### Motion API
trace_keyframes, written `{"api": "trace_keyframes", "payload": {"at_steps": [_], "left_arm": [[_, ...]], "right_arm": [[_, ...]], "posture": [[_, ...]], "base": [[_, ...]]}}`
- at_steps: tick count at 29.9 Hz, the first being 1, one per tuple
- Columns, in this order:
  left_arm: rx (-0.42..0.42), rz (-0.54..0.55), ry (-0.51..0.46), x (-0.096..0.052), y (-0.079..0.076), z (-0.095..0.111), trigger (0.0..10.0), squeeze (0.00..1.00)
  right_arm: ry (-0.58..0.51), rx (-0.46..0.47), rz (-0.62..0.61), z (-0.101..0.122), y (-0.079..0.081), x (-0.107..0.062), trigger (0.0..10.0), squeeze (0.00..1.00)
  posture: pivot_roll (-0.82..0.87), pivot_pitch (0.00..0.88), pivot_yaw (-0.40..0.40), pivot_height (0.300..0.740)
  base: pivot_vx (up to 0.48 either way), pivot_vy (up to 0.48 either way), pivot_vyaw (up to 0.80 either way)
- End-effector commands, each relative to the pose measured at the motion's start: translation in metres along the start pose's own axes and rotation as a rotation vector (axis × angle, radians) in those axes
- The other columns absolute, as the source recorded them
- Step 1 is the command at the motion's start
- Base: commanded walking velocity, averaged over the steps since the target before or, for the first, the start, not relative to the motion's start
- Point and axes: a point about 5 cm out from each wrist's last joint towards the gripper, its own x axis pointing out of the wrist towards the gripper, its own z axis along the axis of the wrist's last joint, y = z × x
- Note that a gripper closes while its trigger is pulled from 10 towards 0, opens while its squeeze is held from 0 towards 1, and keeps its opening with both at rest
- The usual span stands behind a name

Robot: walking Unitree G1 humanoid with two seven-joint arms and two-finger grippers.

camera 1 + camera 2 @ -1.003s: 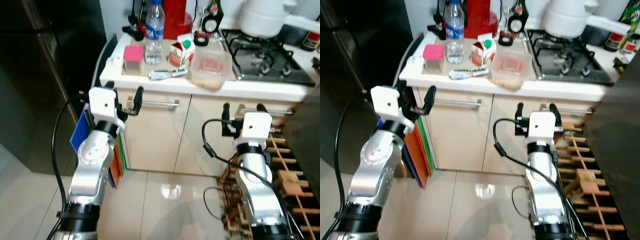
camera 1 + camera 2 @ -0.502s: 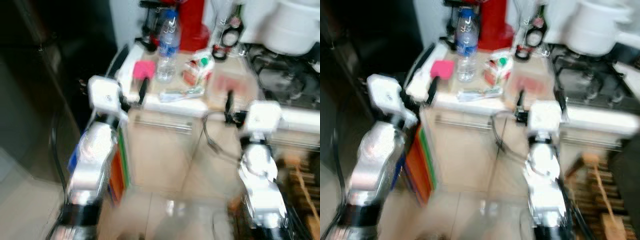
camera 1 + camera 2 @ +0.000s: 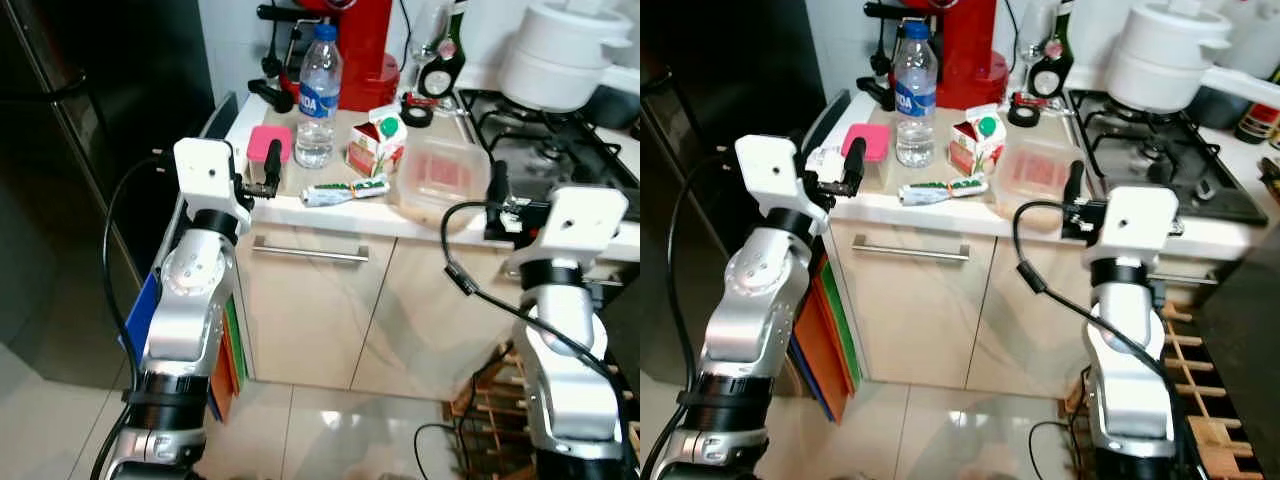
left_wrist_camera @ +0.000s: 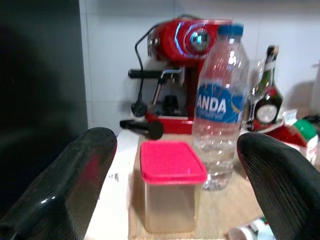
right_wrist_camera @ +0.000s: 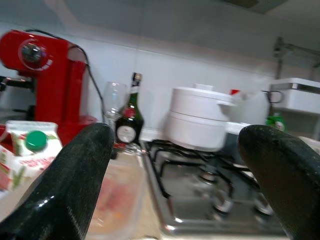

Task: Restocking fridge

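- A kitchen counter (image 3: 330,215) of pale stone runs across the scene above cream cabinet doors, with a long metal handle (image 3: 309,253) on the nearest door and a glossy tiled floor below.
- A tall black fridge (image 3: 90,150) stands at the left, its door closed, just beside the counter's left end.
- On the counter's left part stands a small clear tub with a pink lid (image 4: 171,186); a water bottle (image 4: 220,105) with a blue label and cap stands just to its right, slightly farther back.
- Right of the bottle is a small milk carton (image 3: 377,140) with a green cap, and a tube (image 3: 345,190) lies flat near the counter's front edge.
- A clear shallow container (image 3: 442,180) holding something pinkish (contents hard to make out) sits right of the carton.
- At the far side stand a red coffee machine (image 3: 355,40), a dark bottle (image 5: 129,117) and a wine glass (image 5: 114,102).
- A gas hob (image 3: 545,145) lies at the right, with a white lidded pot (image 3: 565,55) on it.
- The left gripper (image 3: 262,172) is raised at the counter's left front edge, fingers spread wide, aimed at the pink-lidded tub without touching it.
- The right gripper (image 3: 1076,190) is raised by the counter's front edge near the clear container, fingers spread wide and holding nothing.
- Coloured flat boards (image 3: 232,335) stand on edge between the fridge and cabinet.
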Motion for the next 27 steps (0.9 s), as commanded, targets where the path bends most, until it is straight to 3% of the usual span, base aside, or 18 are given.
{"api": "trace_keyframes", "payload": {"at_steps": [1, 9, 12, 20, 27], "left_arm": [[0.07, 0.033, 0.037, 0.008, 0.0, -0.004, 10.0, 0.0], [0.093, 0.032, 0.074, 0.031, -0.006, -0.011, 10.0, 0.0], [0.111, 0.116, 0.071, 0.04, 0.003, -0.005, 10.0, 0.0], [0.099, 0.135, 0.063, 0.048, 0.0, -0.004, 10.0, 0.0], [0.058, 0.101, 0.051, 0.047, -0.012, -0.003, 10.0, 0.0]], "right_arm": [[0.03, -0.01, 0.018, -0.006, 0.001, -0.002, 10.0, 0.0], [0.043, 0.014, 0.082, -0.009, 0.016, -0.006, 10.0, 0.0], [0.067, -0.001, 0.09, -0.013, 0.013, -0.014, 10.0, 0.0], [0.085, -0.018, 0.095, -0.017, 0.01, -0.016, 10.0, 0.0], [0.079, -0.019, 0.093, -0.016, 0.01, -0.011, 10.0, 0.0]], "posture": [[-0.12, 0.0, -0.022, 0.74], [-0.13, 0.0, -0.022, 0.74], [-0.15, 0.0, -0.028, 0.74], [-0.16, 0.0, -0.037, 0.74], [-0.15, 0.0, -0.046, 0.74]], "base": [[0.0, 0.0, 0.0], [0.0, 0.0, 0.0], [0.0, 0.0, 0.0], [0.0, 0.0, 0.0], [0.0, 0.0, 0.0]]}}
